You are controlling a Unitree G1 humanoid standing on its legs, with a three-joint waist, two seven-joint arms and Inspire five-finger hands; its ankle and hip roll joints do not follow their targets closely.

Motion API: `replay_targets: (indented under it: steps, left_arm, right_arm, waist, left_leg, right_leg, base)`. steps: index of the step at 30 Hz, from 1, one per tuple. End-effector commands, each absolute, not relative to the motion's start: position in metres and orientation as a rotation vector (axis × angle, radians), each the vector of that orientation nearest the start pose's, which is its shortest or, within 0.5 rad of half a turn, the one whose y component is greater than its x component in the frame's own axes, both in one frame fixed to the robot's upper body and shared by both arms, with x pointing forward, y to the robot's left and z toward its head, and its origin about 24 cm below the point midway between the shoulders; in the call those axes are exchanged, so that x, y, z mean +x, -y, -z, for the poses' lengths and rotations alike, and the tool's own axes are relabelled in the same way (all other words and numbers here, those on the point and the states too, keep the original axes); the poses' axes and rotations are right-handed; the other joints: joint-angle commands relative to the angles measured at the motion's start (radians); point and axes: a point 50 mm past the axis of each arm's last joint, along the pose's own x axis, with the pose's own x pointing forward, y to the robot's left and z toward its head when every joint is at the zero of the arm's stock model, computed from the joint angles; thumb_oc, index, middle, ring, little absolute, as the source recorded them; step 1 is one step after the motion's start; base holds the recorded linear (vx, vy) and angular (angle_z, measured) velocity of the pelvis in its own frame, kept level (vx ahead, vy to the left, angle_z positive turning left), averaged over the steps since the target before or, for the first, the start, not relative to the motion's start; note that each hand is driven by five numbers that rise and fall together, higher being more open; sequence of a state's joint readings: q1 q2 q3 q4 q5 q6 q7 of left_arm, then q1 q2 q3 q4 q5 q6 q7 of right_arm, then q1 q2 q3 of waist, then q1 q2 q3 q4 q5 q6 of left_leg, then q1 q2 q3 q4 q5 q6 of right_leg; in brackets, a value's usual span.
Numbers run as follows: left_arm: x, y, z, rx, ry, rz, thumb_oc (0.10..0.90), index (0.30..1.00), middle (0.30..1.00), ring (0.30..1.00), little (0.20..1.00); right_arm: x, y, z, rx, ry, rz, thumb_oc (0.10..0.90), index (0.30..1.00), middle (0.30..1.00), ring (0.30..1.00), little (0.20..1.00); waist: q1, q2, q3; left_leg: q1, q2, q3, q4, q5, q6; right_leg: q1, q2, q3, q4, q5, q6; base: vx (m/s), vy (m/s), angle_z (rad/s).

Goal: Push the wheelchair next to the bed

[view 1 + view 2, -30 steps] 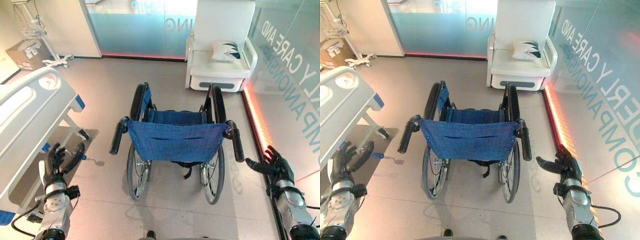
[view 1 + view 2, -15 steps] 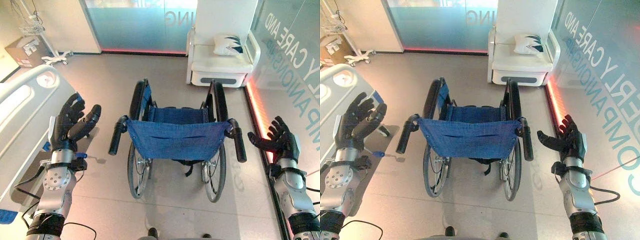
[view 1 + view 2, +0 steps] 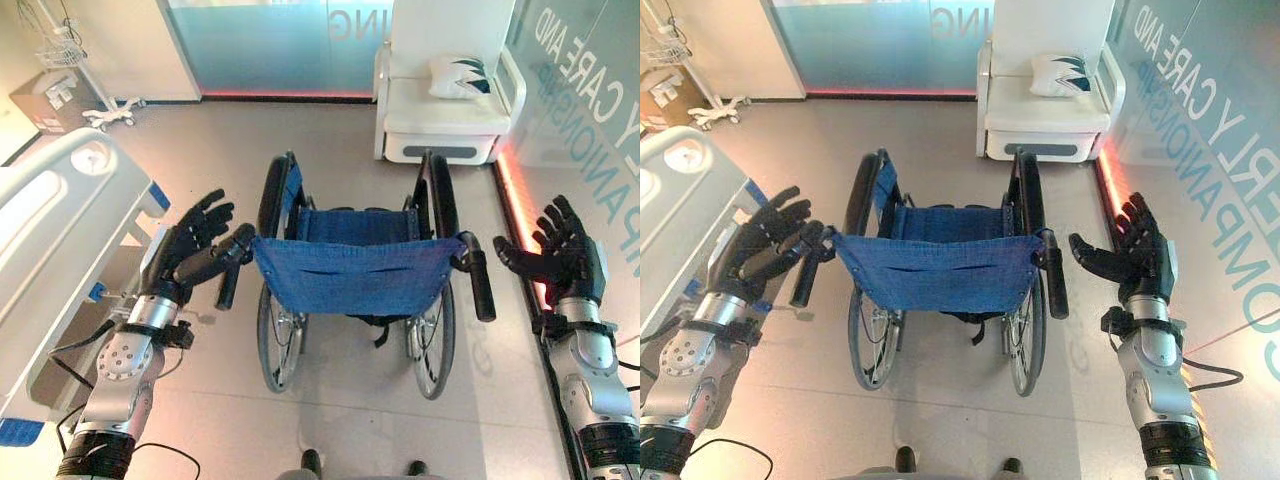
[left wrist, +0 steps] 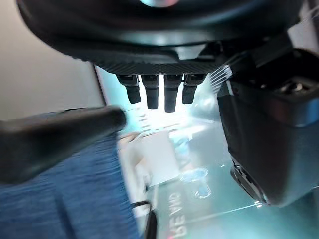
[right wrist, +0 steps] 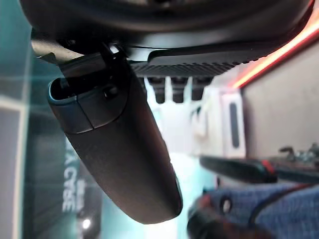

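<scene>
**Left eye view first: both hands spread beside the wheelchair handles**

Left eye view: the wheelchair [image 3: 358, 285] with its blue sling back sits mid-floor, facing away toward a white armchair [image 3: 445, 95] that has a pillow [image 3: 458, 76] on the seat. The bed [image 3: 55, 245] is off to the robot's left, well apart from the chair. The left hand [image 3: 188, 250] is up with fingers fanned out and nothing gripped, right at the left push handle [image 3: 232, 268]; can't tell if it's actually touching. The right hand [image 3: 562, 252] is also splayed wide and empty, near the right push handle [image 3: 479, 280] but clearly apart from it.

Right eye view: same layout, left hand [image 3: 762, 250] overlapping the handle end, right hand [image 3: 1137, 255] off to the side with a gap.

Left wrist view: straight fingers [image 4: 153, 94], thumb [image 4: 269, 139] apart from them, the dark handle [image 4: 55, 137] and blue fabric just past them, nothing clasped.

Right wrist view: thumb [image 5: 119, 149] sticking out, fingers [image 5: 172, 89] straight, handle [image 5: 234, 169] and blue cloth beyond, not held.
</scene>
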State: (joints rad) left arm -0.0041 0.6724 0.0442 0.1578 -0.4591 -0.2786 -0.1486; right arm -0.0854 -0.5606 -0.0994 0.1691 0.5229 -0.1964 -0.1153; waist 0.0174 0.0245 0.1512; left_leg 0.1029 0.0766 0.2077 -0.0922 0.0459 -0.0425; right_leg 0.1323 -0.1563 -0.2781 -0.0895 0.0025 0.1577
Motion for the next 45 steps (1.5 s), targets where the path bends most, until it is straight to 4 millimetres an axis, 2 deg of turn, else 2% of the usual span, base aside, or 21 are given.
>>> replay_targets:
  steps: [1, 9, 15, 23, 31, 38, 45]
  left_arm:
    - [0.263, -0.29, -0.139, 0.374, 0.297, 0.083, 0.8, 0.9, 0.9, 0.9, 0.9]
    - [0.266, -0.294, -0.131, 0.513, 0.199, 0.058, 0.8, 0.9, 0.9, 0.9, 0.9]
    - [0.269, -0.302, -0.126, 0.713, 0.106, -0.008, 0.8, 0.9, 0.9, 0.9, 0.9]
    - [0.274, -0.313, -0.116, 0.9, -0.058, -0.062, 0.8, 0.9, 0.9, 0.9, 0.9]
    - [0.282, -0.32, -0.134, 1.05, 0.015, -0.21, 0.8, 0.9, 0.9, 0.9, 0.9]
    - [0.281, -0.317, -0.136, 1.155, 0.04, -0.25, 0.8, 0.9, 0.9, 0.9, 0.9]
    - [0.286, -0.317, -0.131, 1.182, -0.047, -0.241, 0.8, 0.9, 0.9, 0.9, 0.9]
  right_arm:
    - [0.272, 0.269, -0.163, -0.149, 0.511, 0.078, 0.8, 0.9, 0.9, 0.9, 0.9]
    - [0.274, 0.252, -0.178, -0.177, 0.552, -0.015, 0.8, 0.9, 0.9, 0.9, 0.9]
    - [0.28, 0.248, -0.179, -0.287, 0.496, -0.005, 0.8, 0.9, 0.9, 0.9, 0.9]
    - [0.289, 0.261, -0.154, -0.457, 0.255, 0.027, 0.8, 0.9, 0.9, 0.9, 0.9]
    - [0.298, 0.27, -0.146, -0.668, 0.124, 0.094, 0.8, 0.9, 0.9, 0.9, 0.9]
    - [0.298, 0.27, -0.125, -0.709, -0.023, 0.031, 0.8, 0.9, 0.9, 0.9, 0.9]
    - [0.306, 0.272, -0.098, -0.768, -0.277, -0.066, 0.8, 0.9, 0.9, 0.9, 0.9]
  waist:
    - [0.004, -0.023, -0.04]
    - [0.006, -0.024, -0.034]
    - [0.008, -0.025, -0.034]
    - [-0.001, -0.032, -0.024]
    - [0.0, -0.038, -0.016]
    - [0.008, -0.047, -0.006]
    - [0.023, -0.054, -0.005]
  left_leg:
    - [0.048, -0.014, 0.022, 0.005, -0.053, 0.003]
    - [0.045, -0.011, 0.026, 0.005, -0.048, 0.002]
    - [0.039, -0.011, 0.029, 0.005, -0.045, 0.0]
    - [0.036, -0.01, 0.031, 0.005, -0.039, 0.0]
    - [0.031, -0.015, 0.026, 0.005, -0.039, 0.001]
    - [0.024, -0.017, 0.018, 0.005, -0.039, 0.001]
    - [0.024, -0.018, 0.007, 0.005, -0.037, -0.001]
  right_leg:
    - [0.01, 0.014, 0.009, 0.002, 0.035, -0.039]
    - [0.007, 0.015, 0.006, 0.002, 0.036, -0.036]
    - [0.001, 0.016, 0.004, 0.002, 0.037, -0.034]
    - [-0.004, 0.019, 0.008, 0.002, 0.042, -0.031]
    - [-0.009, 0.02, 0.014, 0.002, 0.045, -0.03]
    - [-0.013, 0.019, 0.013, 0.002, 0.046, -0.031]
    - [-0.006, 0.019, 0.002, 0.002, 0.046, -0.033]
  base:
    - [0.0, 0.0, 0.0]
    - [0.0, 0.0, 0.0]
    - [0.0, 0.0, 0.0]
    - [0.0, -0.002, 0.0]
    - [0.0, -0.003, -0.01]
    - [-0.01, -0.003, 0.0]
    - [0.0, -0.004, 0.01]
